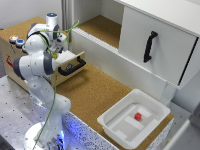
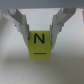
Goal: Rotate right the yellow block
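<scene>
Yellow block [image 2: 40, 44] sits pinched in the pincer [image 2: 40, 31], fingertips blurred, partly visible outside.

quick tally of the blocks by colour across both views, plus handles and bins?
Yellow cube block marked N: 1
Small red block: 1
White plastic bin: 1
Black handles: 2 (open wooden drawer's, white cabinet door's)
Total: 5
The yellow block sits between the gripper fingers; the exterior view partly shows it.
</scene>
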`<move>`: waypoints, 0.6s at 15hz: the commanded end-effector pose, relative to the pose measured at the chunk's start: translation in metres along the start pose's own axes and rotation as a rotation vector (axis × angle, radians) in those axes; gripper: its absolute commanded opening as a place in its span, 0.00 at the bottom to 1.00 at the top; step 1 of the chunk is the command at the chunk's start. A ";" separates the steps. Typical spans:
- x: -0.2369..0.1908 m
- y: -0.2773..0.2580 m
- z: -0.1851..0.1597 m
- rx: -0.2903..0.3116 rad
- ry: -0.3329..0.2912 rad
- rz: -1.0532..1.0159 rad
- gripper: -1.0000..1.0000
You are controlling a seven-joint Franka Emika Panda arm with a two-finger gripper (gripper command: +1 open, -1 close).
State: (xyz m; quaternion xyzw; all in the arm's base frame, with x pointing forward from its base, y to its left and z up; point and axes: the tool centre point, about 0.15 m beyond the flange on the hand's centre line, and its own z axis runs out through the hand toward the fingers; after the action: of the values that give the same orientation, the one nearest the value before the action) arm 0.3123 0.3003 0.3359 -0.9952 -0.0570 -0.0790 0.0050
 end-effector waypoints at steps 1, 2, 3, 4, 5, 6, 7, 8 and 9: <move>0.021 0.012 0.029 0.103 0.068 0.096 0.00; 0.027 0.010 0.021 0.103 0.071 0.076 0.00; 0.029 0.010 0.013 0.105 0.079 0.066 1.00; 0.026 0.011 0.003 0.120 0.090 0.064 1.00; 0.023 0.010 -0.008 0.122 0.087 0.053 1.00; 0.018 0.009 -0.019 0.115 0.086 0.036 1.00; 0.013 0.007 -0.031 0.101 0.064 0.004 1.00; 0.008 0.005 -0.042 0.097 0.061 -0.024 1.00; 0.003 0.003 -0.057 0.095 0.062 -0.042 1.00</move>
State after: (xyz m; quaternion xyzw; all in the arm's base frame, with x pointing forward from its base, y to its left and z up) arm 0.3338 0.3007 0.3425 -0.9897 -0.0370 -0.1326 0.0401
